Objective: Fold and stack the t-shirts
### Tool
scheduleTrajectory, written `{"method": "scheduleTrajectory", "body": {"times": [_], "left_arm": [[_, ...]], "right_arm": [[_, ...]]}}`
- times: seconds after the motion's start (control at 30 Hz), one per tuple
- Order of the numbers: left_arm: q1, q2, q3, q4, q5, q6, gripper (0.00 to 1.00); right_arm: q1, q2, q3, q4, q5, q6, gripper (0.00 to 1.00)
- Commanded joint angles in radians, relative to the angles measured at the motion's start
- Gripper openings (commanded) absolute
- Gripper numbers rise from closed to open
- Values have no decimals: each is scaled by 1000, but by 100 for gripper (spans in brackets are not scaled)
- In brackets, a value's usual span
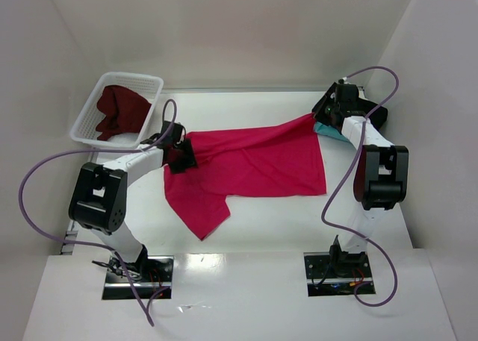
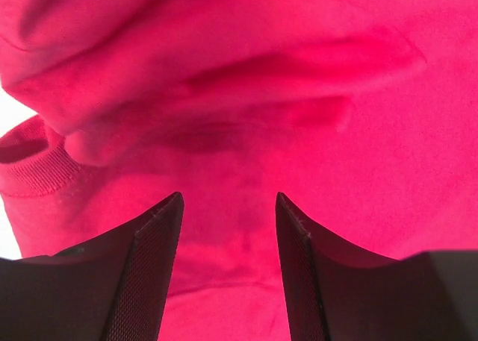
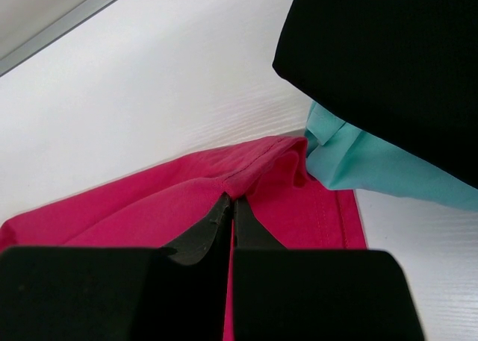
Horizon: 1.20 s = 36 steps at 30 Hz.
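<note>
- top view: crimson-pink shirt [image 1: 254, 166] lies spread across the middle of the table [image 1: 299, 221], between the two arms. one flap hangs toward the near-left edge.
- top view: left gripper [image 1: 181, 156] sits over the shirt's left edge, touching or just above the cloth; can't tell which from here.
- top view: right gripper [image 1: 323, 117] is at the shirt's far-right corner, and the cloth is pulled to a point there.
- top view: teal shirt [image 1: 326, 130] peeks out just beside that corner, with the black shirt [image 1: 377, 116] at the far right, partly behind the right arm.
- top view: maroon shirt [image 1: 119, 110] is bunched inside the white lattice basket [image 1: 89, 132], far left.
- left wrist: left gripper [image 2: 228, 199] jaws stand well apart with nothing between the fingers [image 2: 153, 244]. the crimson-pink shirt [image 2: 299, 117] fills the view beyond them, rumpled, with a ribbed collar [image 2: 37, 169] at the left.
- right wrist: right gripper [image 3: 230, 203] is fully closed, its tips pinching the hemmed edge of the crimson-pink shirt [image 3: 149, 199], which folds up at the pinch.
- right wrist: teal shirt [image 3: 366, 162] lies just right of the pinched corner, touching it or nearly so. the black shirt [image 3: 388, 65] lies on top of the teal. bare white table [image 3: 149, 87] lies beyond.
</note>
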Motion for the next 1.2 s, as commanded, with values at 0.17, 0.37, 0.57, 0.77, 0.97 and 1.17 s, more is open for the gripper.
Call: {"method": "scheduleTrajectory", "body": {"times": [0.17, 0.37, 0.57, 0.77, 0.97, 1.17], "left_arm": [[3, 73, -15, 161, -124, -121, 61], [3, 133, 6, 203, -182, -170, 61], [3, 122, -34, 254, -237, -223, 61], [3, 122, -2, 244, -267, -223, 61], [3, 134, 8, 254, -276, -223, 53], [3, 144, 8, 254, -285, -223, 38]], "right_arm": [[10, 6, 6, 47, -3, -8, 0], [10, 6, 6, 47, 6, -8, 0], [10, 6, 6, 47, 6, -8, 0], [10, 15, 6, 47, 6, -8, 0], [10, 15, 6, 47, 15, -17, 0], [10, 15, 6, 47, 15, -17, 0]]}}
